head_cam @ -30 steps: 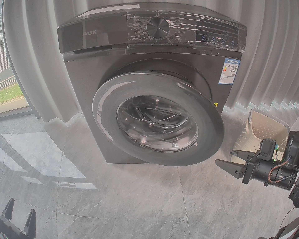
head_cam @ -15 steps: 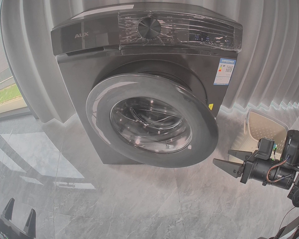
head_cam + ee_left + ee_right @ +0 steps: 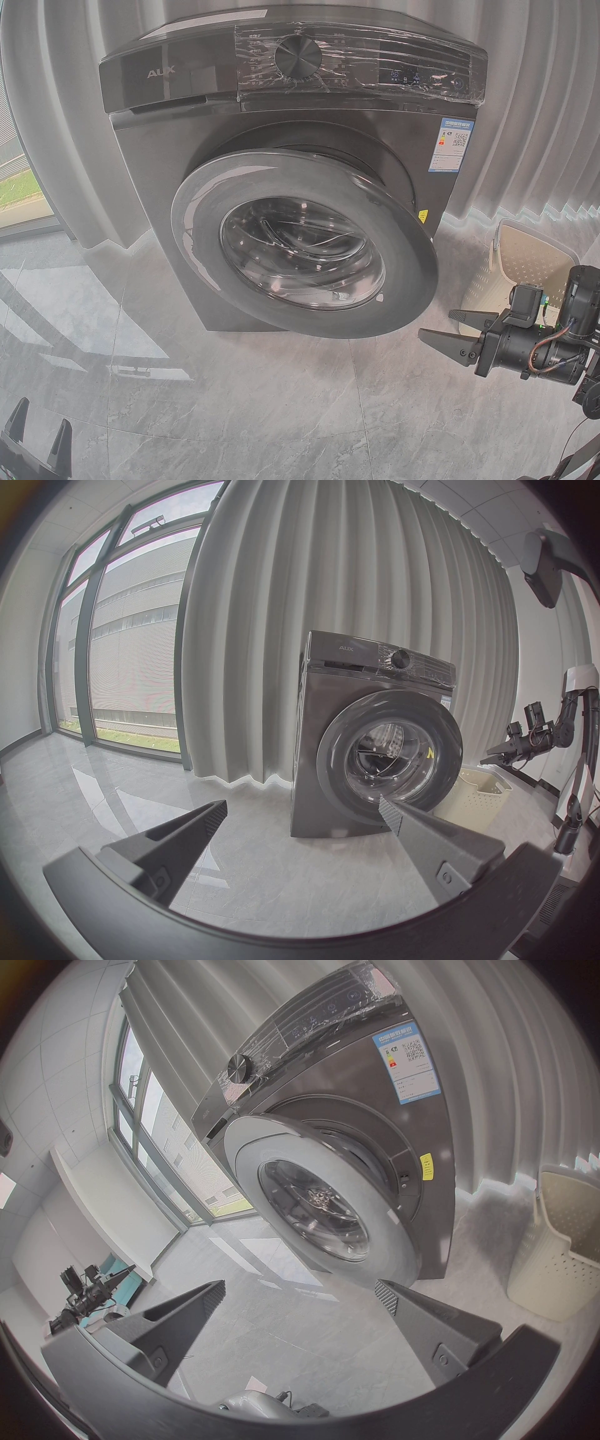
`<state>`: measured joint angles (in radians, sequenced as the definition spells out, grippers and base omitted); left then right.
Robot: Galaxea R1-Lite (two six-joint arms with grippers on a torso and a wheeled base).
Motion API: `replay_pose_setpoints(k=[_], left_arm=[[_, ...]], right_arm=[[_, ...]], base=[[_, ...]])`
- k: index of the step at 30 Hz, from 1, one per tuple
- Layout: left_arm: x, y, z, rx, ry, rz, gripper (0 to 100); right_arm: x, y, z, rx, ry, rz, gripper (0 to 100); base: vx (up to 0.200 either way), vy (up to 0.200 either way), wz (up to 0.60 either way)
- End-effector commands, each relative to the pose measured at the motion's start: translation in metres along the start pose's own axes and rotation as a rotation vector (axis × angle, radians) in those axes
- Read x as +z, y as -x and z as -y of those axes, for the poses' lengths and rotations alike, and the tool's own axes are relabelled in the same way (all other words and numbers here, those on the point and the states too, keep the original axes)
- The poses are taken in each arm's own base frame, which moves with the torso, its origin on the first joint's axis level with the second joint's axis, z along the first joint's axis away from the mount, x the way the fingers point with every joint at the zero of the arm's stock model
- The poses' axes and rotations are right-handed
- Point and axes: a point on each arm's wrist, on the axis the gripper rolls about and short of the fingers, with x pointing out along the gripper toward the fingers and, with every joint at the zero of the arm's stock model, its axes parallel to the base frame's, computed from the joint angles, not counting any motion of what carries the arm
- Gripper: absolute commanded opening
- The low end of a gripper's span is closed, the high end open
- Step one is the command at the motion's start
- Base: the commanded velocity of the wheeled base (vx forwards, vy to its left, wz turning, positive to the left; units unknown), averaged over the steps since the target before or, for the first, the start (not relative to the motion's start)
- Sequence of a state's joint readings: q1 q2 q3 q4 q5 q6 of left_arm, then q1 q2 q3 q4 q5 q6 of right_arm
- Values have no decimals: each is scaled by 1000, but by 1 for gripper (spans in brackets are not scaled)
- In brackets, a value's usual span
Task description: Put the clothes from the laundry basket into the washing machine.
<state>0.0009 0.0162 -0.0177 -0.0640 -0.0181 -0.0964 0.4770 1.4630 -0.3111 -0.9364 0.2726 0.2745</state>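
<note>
The washing machine stood on the floor with its round door swung partly out, hinged on the robot's left, with a gap showing at its right edge. The laundry basket sat on the floor just beside the machine on the robot's right, and its contents could not be made out. The right hand hung above the floor between the basket and the door's lower right edge, fingers apart and holding nothing, pointed towards the door. The left hand sat low on the robot's left, well apart from the machine, fingers also apart and empty.

No garment was in either hand, so the task looked to be at its opening step: getting the drum clear for loading. The door seemed too far closed for an arm carrying clothes, so the next move probably called for the right hand to catch the door's free edge and swing it wide, then turn back to the basket
</note>
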Motion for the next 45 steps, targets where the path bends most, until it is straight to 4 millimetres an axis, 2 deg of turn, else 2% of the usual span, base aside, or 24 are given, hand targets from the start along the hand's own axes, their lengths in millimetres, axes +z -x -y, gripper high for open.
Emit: replay_pose_setpoints(k=[1, 4, 14, 27, 34, 45], left_arm=[[-5, 0, 0, 0, 0, -1, 100], [-5, 0, 0, 0, 0, -1, 100], [-5, 0, 0, 0, 0, 0, 100], [-5, 0, 0, 0, 0, -1, 100], [-5, 0, 0, 0, 0, -1, 100], [-5, 0, 0, -1, 0, -1, 100]], right_arm=[[-1, -5, -1, 10, -12, -12, 100], [-1, -7, -1, 8, -13, -12, 100], [7, -15, 1, 4, -53, 26, 100], [5, -45, 12, -91, -73, 155, 100], [10, -42, 13, -108, -70, 196, 100], [32, -16, 1, -78, -25, 303, 100]], base=[[200, 0, 0], [200, 0, 0], [0, 0, 0], [0, 0, 0], [0, 0, 0], [0, 0, 0]])
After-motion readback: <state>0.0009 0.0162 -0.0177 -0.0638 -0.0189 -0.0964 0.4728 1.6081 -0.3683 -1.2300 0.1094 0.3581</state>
